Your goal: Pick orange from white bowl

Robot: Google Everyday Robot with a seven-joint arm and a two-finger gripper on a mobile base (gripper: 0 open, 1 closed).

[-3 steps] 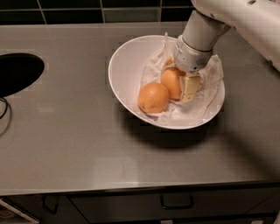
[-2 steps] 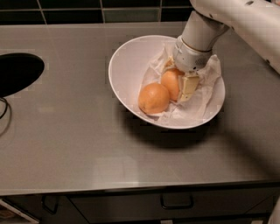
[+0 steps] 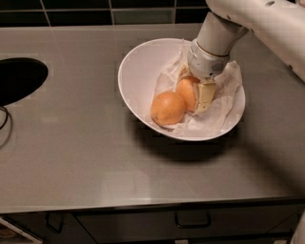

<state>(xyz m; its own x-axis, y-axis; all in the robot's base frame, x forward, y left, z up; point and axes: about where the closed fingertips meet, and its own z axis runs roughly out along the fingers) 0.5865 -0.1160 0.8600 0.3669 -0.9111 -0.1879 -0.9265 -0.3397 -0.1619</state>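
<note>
A white bowl (image 3: pixel 129 64) stands on the grey counter, lined with crumpled white paper (image 3: pixel 223 104). Two oranges lie in it. One orange (image 3: pixel 167 108) sits free at the front left. The other orange (image 3: pixel 186 89) lies behind it to the right. My gripper (image 3: pixel 194 91) reaches down into the bowl from the upper right. One cream finger (image 3: pixel 205 95) presses on that orange's right side and the other stands at its far left side, so the gripper is shut on it. The held orange still rests low in the bowl, touching the free one.
A dark oval opening (image 3: pixel 19 78) is cut into the counter at the left edge, with a thin cable (image 3: pixel 5 119) below it. Dark tiles (image 3: pixel 95 14) run along the back. A drawer handle (image 3: pixel 192 221) shows under the front edge.
</note>
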